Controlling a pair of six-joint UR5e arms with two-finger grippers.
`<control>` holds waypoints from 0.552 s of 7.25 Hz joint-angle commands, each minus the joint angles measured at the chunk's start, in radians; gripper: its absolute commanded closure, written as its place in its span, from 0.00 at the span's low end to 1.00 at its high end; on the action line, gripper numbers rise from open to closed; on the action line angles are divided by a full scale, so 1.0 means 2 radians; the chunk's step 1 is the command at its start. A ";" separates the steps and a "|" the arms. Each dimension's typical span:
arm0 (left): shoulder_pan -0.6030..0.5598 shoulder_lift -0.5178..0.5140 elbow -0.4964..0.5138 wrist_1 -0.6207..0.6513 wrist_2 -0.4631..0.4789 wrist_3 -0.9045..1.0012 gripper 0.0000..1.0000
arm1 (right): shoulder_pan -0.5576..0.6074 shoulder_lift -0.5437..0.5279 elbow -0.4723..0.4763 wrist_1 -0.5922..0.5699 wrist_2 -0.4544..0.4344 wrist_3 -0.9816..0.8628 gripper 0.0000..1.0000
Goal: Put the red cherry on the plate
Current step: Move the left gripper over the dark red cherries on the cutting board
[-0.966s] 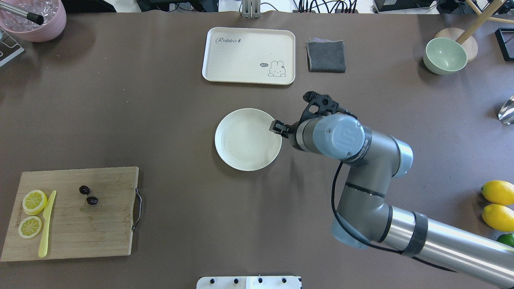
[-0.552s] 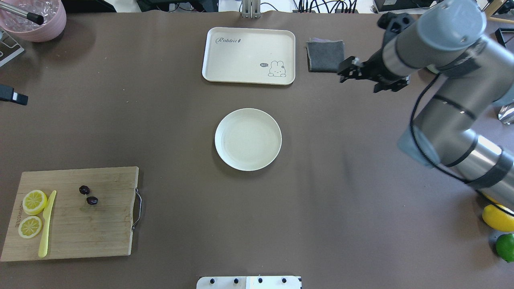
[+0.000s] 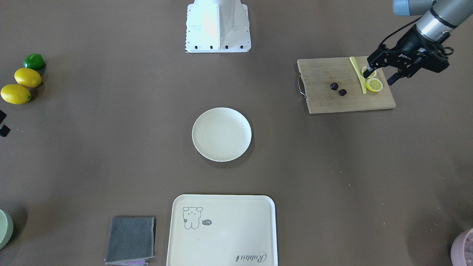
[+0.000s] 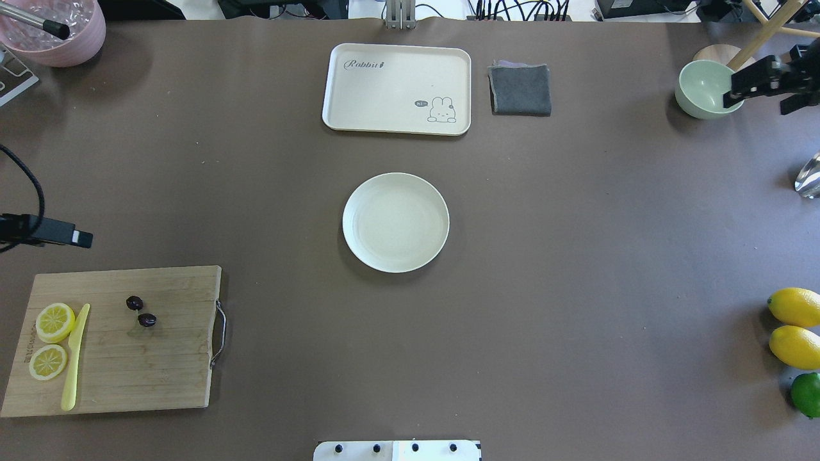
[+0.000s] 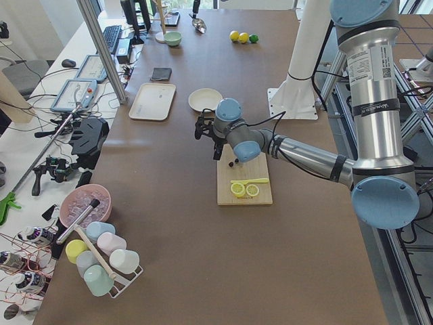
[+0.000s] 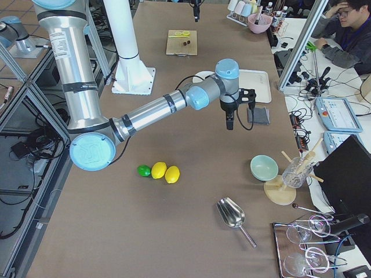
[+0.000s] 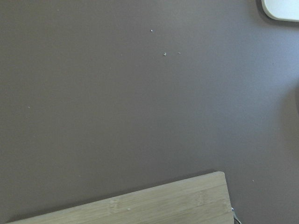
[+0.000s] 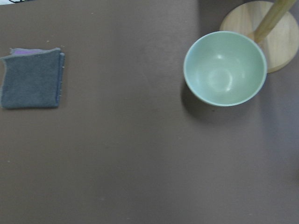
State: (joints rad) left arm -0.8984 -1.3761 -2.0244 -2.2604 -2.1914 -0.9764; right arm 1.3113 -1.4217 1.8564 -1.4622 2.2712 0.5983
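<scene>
The right gripper (image 4: 759, 102) has withdrawn from the plate (image 4: 396, 222) to the surface's far right corner, near the green bowl (image 4: 701, 86), jaws open. The left gripper (image 3: 378, 77) has come in above the cutting board (image 4: 128, 365), jaws open and empty. Two cherries lie on that board near the surface's near left corner, well apart from the plate.
</scene>
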 commanded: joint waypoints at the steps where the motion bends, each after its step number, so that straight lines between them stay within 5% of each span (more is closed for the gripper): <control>1: 0.103 0.008 0.001 -0.010 0.101 -0.044 0.03 | 0.067 -0.045 -0.002 -0.026 0.016 -0.127 0.00; 4: 0.162 0.012 0.022 -0.008 0.165 -0.041 0.18 | 0.071 -0.050 -0.002 -0.026 0.015 -0.131 0.00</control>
State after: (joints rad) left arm -0.6228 -1.3426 -2.0080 -2.2779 -1.9208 -1.0575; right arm 1.4502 -1.5182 1.8541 -1.5129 2.3006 0.3432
